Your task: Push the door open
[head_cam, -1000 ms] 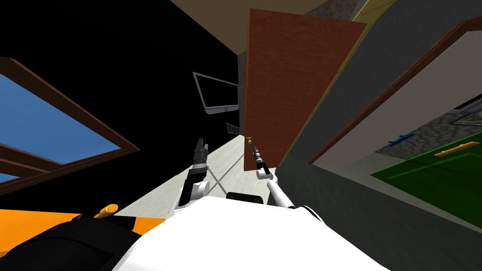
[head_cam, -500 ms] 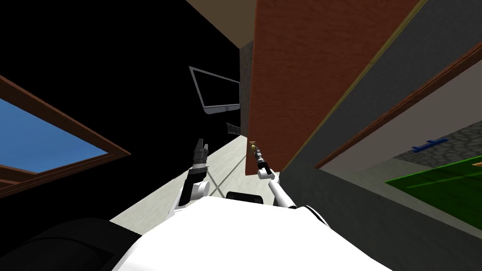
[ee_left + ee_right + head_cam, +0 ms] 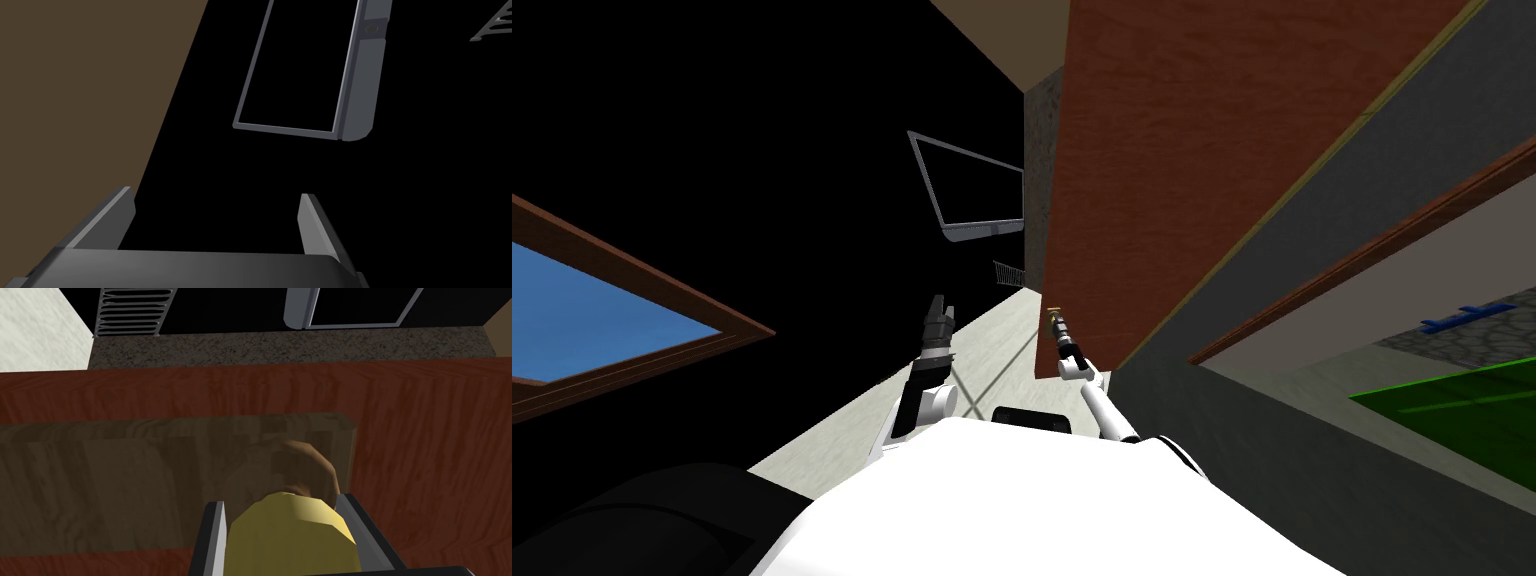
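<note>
- The head camera sits high above the arms and looks steeply down and forward, rolled. The pale floor (image 3: 992, 350) runs up the middle, and the brown door (image 3: 1212, 150) leans in on the right, close by.
- The left wrist camera looks along the left claw (image 3: 215, 192), its fingers spread, into a black area, well apart from a grey-framed screen (image 3: 300, 70).
- The right wrist camera looks along the right claw (image 3: 281, 503), very near the door's face, with the yellow knob (image 3: 295, 538) pressed between the fingers.
- The head and left wrist views share the screen. The head and right wrist views share the door, the knob, the screen and a slatted grille (image 3: 132, 310).
</note>
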